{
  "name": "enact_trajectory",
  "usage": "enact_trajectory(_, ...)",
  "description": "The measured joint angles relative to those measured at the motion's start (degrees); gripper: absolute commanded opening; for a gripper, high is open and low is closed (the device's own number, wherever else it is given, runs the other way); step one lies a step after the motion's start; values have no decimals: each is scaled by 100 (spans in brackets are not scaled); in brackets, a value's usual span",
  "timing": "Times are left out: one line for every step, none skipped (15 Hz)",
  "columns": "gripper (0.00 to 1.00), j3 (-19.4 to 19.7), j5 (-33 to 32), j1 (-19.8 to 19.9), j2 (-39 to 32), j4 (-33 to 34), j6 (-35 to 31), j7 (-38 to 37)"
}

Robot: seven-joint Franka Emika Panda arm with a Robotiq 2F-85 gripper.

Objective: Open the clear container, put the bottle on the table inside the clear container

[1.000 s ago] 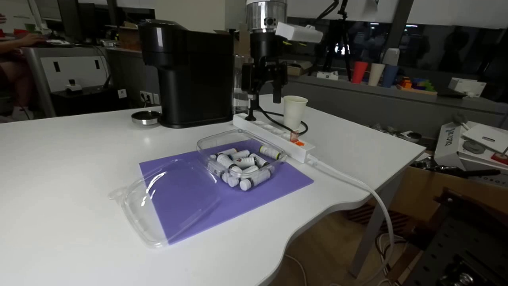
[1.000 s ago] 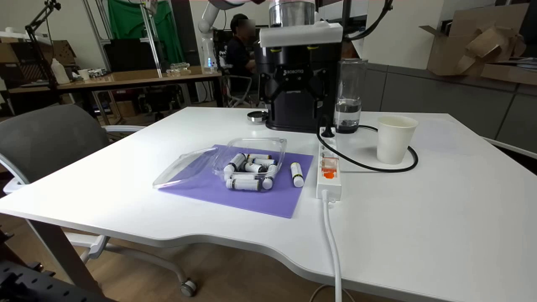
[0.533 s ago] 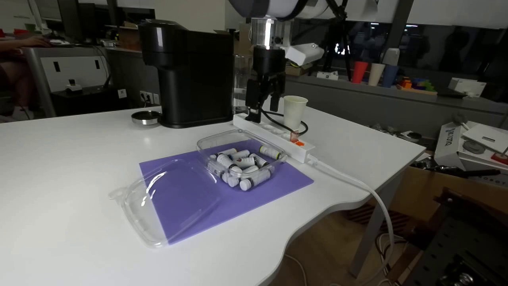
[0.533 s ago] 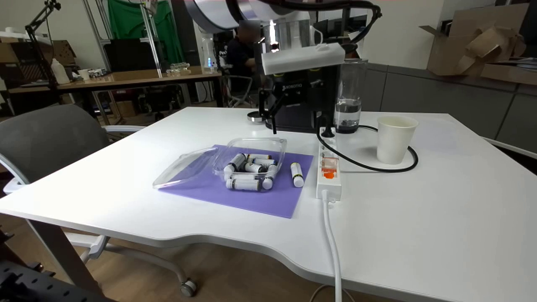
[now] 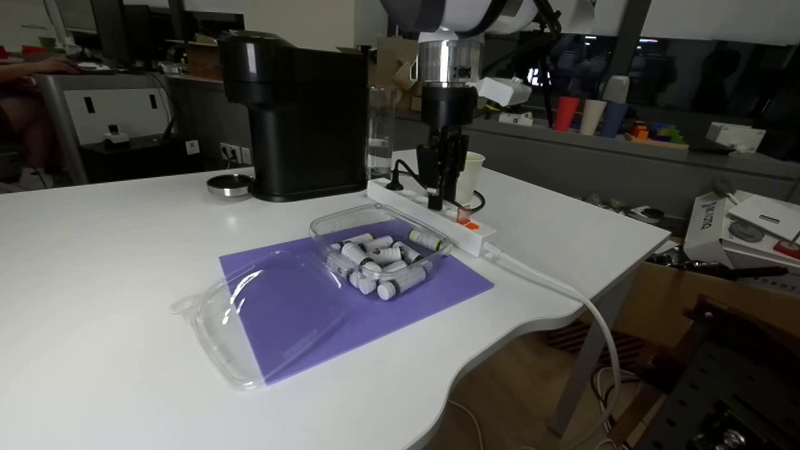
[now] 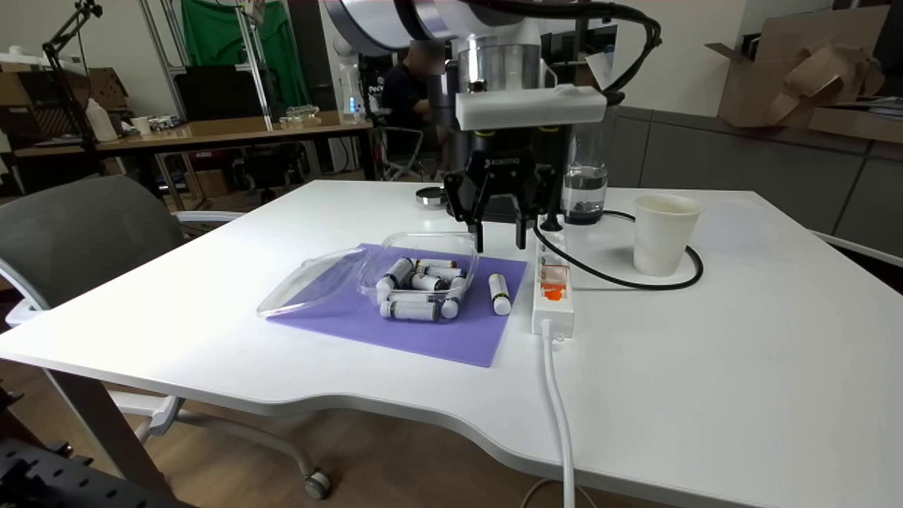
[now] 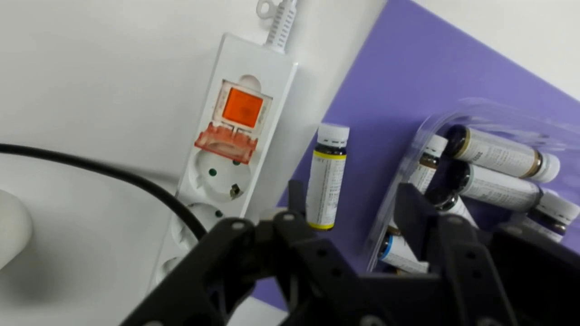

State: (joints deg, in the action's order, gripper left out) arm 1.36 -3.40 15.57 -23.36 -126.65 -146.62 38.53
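The clear container point(image 5: 369, 215) stands without its lid on the purple mat point(image 5: 375, 319) and holds several small white-labelled bottles point(image 6: 410, 310). Its thin clear lid point(image 5: 275, 312) lies apart, partly on the mat. One bottle with yellow bands point(image 7: 326, 185) lies on its side outside the container, between it and the power strip; it also shows in both exterior views point(image 5: 425, 240) point(image 6: 499, 294). My gripper point(image 7: 353, 203) is open and empty, pointing down above the table point(image 6: 211, 317). In the wrist view the loose bottle appears between the fingers, nearer the left one. In an exterior view the fingertips point(image 6: 480, 240) are higher than the bottle.
A white power strip point(image 6: 554, 314) lies beside the mat, with a black cable plugged in. A white paper cup point(image 6: 667, 236) stands beyond it. A tall black machine point(image 5: 312, 119), a water tank point(image 6: 585, 194) and a round metal dish point(image 5: 229, 185) stand at the back.
My gripper has come down and away from the black machine, over the power strip and mat side. Its finger gap looks narrower than half a second ago. The bottles, container and lid have not moved.
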Motion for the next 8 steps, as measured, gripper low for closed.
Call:
enact_trajectory(17,9,0,19,-11,-3,96,14)
enact_trajectory(11,16,-1,29,-29,-8,182,27)
enact_trajectory(5,20,-1,32,-52,-12,256,37)
enact_trajectory(1,21,-2,31,-76,-17,299,41)
enact_trajectory(0,21,-3,29,-105,-18,335,43)
enact_trajectory(0,22,-5,27,-139,-18,340,43)
enact_trajectory(0,29,-8,20,-180,-17,339,43)
enact_trajectory(0,41,-8,14,-220,-17,335,42)
